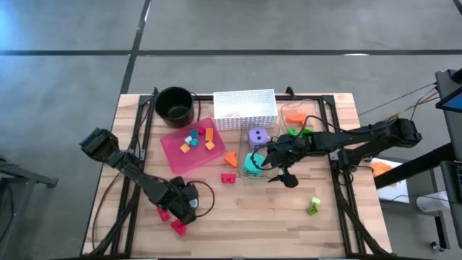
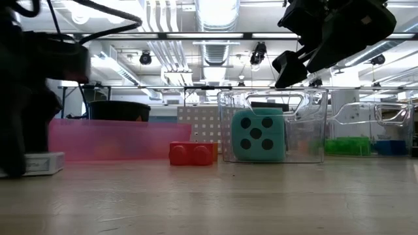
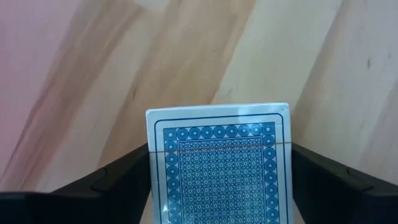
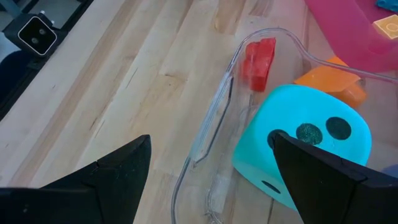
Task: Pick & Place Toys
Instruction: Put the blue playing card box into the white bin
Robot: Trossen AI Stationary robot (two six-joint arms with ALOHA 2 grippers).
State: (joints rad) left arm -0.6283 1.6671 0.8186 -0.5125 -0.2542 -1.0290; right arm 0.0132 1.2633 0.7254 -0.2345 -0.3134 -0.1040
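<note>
From above, my left tool (image 1: 180,206) sits low near the surface's (image 1: 245,217) front left corner, and my right tool (image 1: 278,170) hangs over the middle, beside the teal die (image 1: 253,163) in a clear bin (image 1: 261,175). Level with the surface, the die (image 2: 258,135) stands inside the bin (image 2: 307,127), a red brick (image 2: 191,153) just beside it. My left wrist shows my fingers (image 3: 118,177) spread wide on either side of a blue-backed card pack (image 3: 221,165). My right wrist shows my fingers (image 4: 106,180) apart, empty, over the bin's (image 4: 211,124) rim.
</note>
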